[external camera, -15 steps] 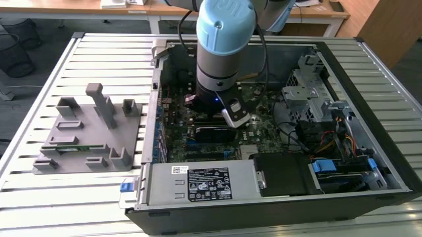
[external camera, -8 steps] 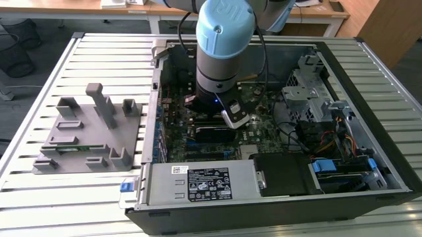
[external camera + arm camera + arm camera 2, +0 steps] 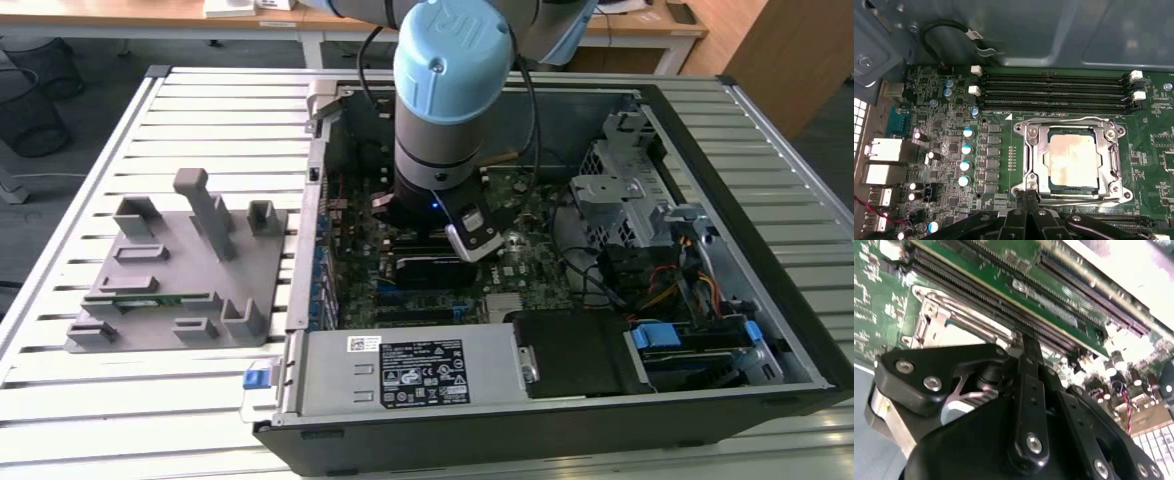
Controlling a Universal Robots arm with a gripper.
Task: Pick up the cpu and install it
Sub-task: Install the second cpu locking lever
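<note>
While the cpu (image 3: 1074, 161) sits seated in its socket frame (image 3: 1072, 159), I see my jaws closed and empty just beside it.

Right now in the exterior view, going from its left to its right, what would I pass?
Grey fixture block on the slatted table → open computer case wall → motherboard → robot arm reaching down over the board → silver drive cage → blue-clipped cables at the case's far side.
</note>
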